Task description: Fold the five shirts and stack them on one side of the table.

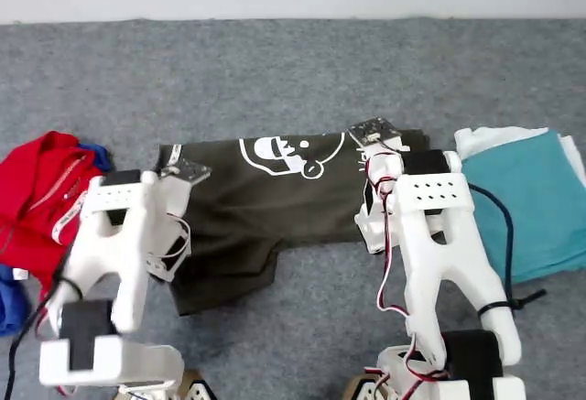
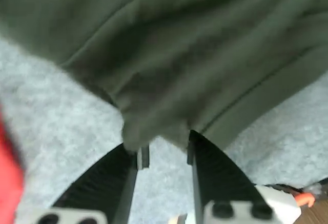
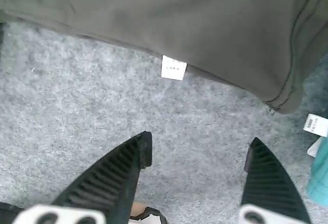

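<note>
Left hand is narrow but still part open at a bunched edge of the dark shirt, with bench showing between the tips. Right hand gapes wide over bare bench, the shirt's hem just beyond it. From above, the shirt lies spread mid-bench between my arms, a red shirt at my left and a teal shirt at my right.
</note>
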Available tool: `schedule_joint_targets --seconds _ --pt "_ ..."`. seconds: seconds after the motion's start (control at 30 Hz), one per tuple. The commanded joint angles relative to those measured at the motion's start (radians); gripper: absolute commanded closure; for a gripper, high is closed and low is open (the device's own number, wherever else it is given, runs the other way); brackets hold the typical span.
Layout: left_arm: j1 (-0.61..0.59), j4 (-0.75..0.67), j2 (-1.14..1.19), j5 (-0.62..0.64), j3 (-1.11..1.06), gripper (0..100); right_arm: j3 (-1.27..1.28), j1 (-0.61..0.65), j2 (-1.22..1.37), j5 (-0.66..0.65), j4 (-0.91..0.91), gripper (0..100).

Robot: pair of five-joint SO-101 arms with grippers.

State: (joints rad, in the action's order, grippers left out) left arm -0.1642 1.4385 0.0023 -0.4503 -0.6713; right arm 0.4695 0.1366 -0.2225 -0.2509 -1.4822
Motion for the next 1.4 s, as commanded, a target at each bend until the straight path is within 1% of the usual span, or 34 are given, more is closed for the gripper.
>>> schedule_joint_targets --seconds 0.0,0.07,0.23,0.37,0.63,0.77,1.0,1.17,1.23,1.3,1.37 --pt "0.005 -0.023 0.084 -0.009 0.012 87 0.002 0.008 -0.041 -0.011 0.008 70.3" --pt "0.003 -0.038 0.114 -0.009 0.018 88 0.002 0.008 -0.041 -0.011 0.008 70.3" --pt "0.002 -0.061 0.123 -0.009 0.042 97 0.002 0.008 -0.041 -0.011 0.008 70.3" --pt "0.002 -0.041 0.123 -0.008 0.082 97 0.002 0.008 -0.041 -0.011 0.008 70.3" --pt "0.005 0.078 0.123 -0.008 0.208 97 0.002 0.008 -0.041 -0.011 0.008 70.3" --pt "0.006 0.12 0.123 0.028 0.272 97 0.002 0.008 -0.041 -0.011 0.008 70.3" --pt "0.006 0.13 0.126 0.031 0.28 97 0.002 0.008 -0.041 -0.011 0.007 70.3" --pt "0.009 0.216 0.13 0.026 0.28 97 0.002 0.008 -0.041 -0.011 0.007 70.3" --pt "0.009 0.275 0.13 -0.012 0.28 96 0.002 0.008 -0.041 -0.011 0.005 70.3" --pt "0.008 0.316 0.12 -0.048 0.282 93 0.002 0.008 -0.041 -0.011 0.005 70.3" --pt "0.008 0.316 0.098 -0.044 0.28 90 0.002 0.008 -0.041 -0.011 0.005 70.3"
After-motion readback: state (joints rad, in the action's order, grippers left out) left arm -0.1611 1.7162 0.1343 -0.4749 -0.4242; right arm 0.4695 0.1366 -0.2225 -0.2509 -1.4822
